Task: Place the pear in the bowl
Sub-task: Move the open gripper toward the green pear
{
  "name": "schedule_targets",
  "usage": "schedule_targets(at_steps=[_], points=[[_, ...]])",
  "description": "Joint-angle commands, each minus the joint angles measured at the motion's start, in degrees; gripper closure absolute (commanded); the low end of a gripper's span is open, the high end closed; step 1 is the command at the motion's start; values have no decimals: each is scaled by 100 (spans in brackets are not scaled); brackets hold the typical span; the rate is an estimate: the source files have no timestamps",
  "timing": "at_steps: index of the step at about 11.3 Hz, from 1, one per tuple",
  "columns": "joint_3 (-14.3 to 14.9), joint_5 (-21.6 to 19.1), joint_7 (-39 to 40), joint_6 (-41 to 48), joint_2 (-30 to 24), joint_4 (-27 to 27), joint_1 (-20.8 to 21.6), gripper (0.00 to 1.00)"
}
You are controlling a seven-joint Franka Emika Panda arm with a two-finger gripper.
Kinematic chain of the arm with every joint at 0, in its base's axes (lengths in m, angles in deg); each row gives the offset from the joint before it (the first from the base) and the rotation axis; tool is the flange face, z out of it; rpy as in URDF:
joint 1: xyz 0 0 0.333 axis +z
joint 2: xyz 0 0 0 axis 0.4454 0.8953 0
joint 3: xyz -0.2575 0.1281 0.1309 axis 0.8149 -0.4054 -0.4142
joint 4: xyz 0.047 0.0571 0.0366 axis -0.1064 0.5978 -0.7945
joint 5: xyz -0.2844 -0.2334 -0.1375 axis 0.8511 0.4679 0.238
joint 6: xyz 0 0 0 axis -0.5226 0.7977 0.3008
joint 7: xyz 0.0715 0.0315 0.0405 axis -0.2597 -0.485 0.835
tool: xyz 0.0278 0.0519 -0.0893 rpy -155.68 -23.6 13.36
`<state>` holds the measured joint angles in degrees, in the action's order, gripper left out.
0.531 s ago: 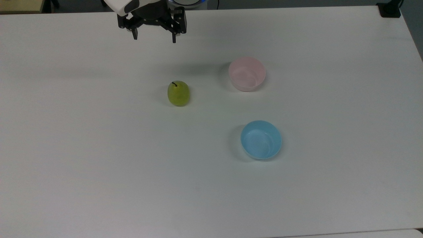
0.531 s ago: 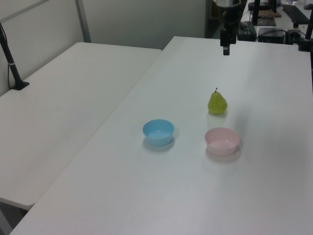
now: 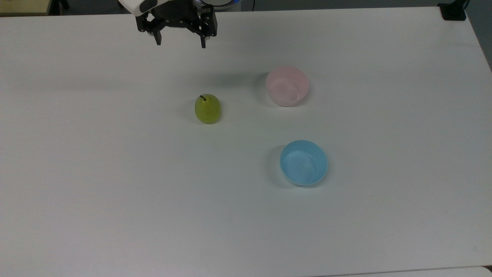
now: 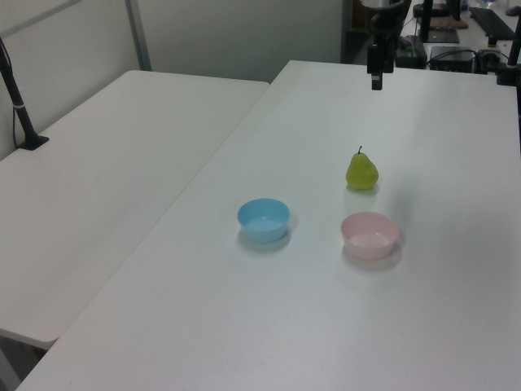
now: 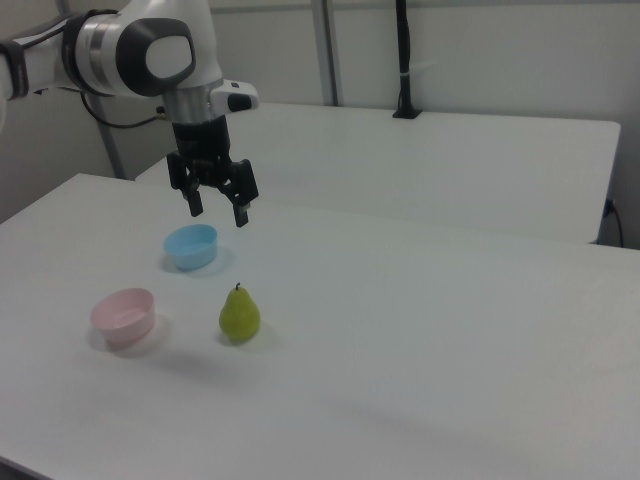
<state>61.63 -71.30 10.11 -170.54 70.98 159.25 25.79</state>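
Fingers of the gripper (image 3: 180,41) are spread apart and empty, held high above the bench (image 3: 115,173). Pear (image 3: 207,109) is seen upright on the bench, well apart from the gripper, with the pink bowl (image 3: 287,86) near it at the top view's right and a blue bowl (image 3: 303,162) further off. A good grasp is judged to need centring over the pear's wide body, stem avoided, before descent. Gripper height is shown plainly in the right view (image 5: 217,208), whereas it is flattened in the top view.
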Motion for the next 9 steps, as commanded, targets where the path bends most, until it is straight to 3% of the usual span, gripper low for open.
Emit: schedule_targets(at_steps=[1,4,9], points=[[58,-128,278,50,104,26,13,0],[58,-110,901,-56,455,53,4,0],[58,83,1263,-451,1150,211,56,0]])
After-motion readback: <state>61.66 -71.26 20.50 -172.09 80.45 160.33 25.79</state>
